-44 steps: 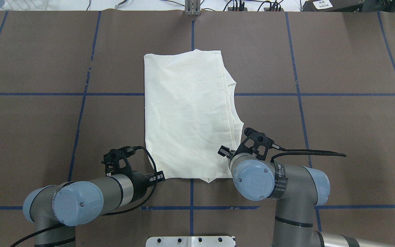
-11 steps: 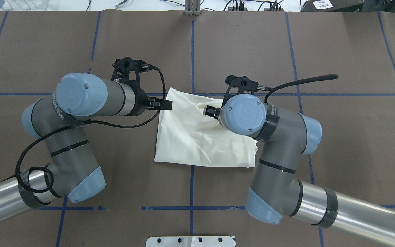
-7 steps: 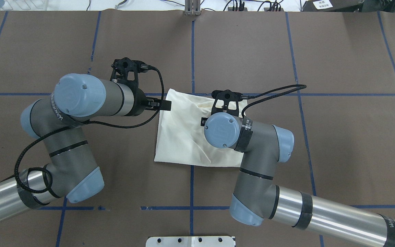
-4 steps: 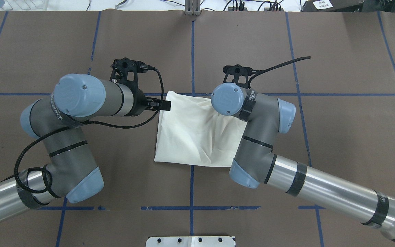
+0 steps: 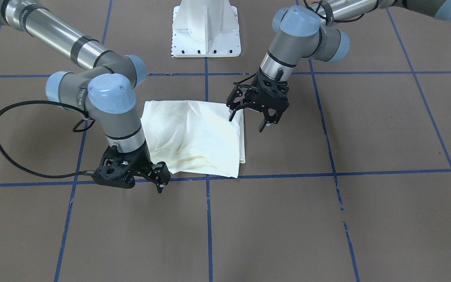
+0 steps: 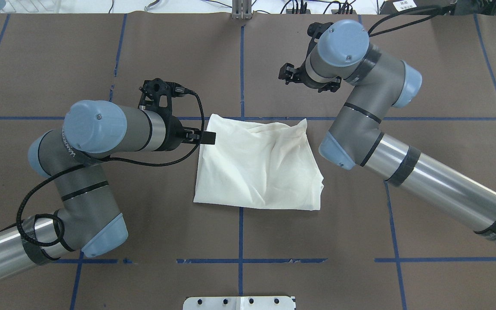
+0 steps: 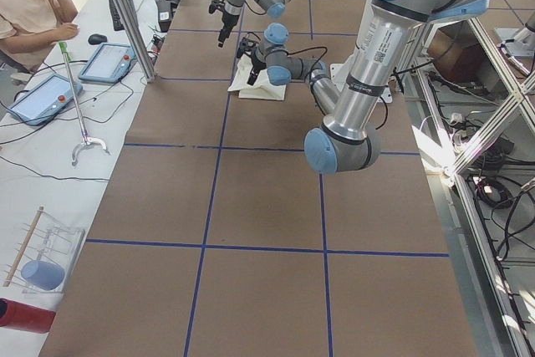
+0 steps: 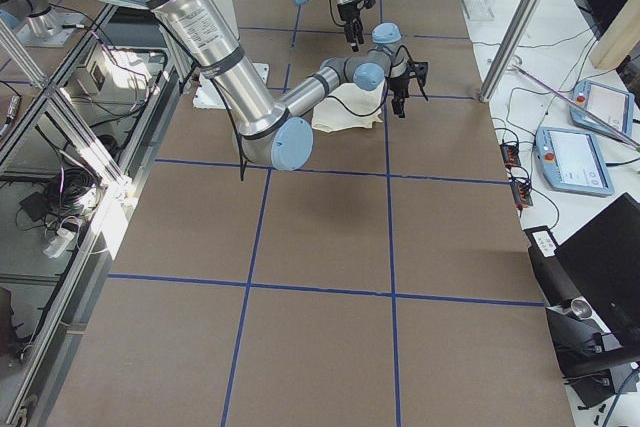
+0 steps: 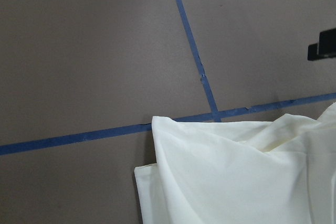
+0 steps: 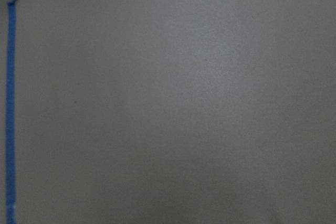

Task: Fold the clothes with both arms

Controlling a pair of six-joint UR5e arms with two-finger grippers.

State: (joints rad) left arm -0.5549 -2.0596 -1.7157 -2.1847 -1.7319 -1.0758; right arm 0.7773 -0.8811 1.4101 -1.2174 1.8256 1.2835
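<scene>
The shirt [image 6: 256, 168] lies at the centre of the overhead frame as a compact, roughly square packet on the table [image 6: 424, 150], plain cream side out. The folding looks nearly or wholly done. Its top layer is wrinkled and its upper right corner pokes out, so I judge that at most a tidy-up or one more fold is left. The left gripper [image 5: 248, 119] hovers at the packet's upper left corner in the overhead view, fingers spread, grasping nothing. The right gripper [image 6: 288, 74], upper right of centre, is well apart from the shirt and empty; its fingers are parted. No print shows on the shirt. White lettering [image 6: 66, 140] on the left arm is illegible.
</scene>
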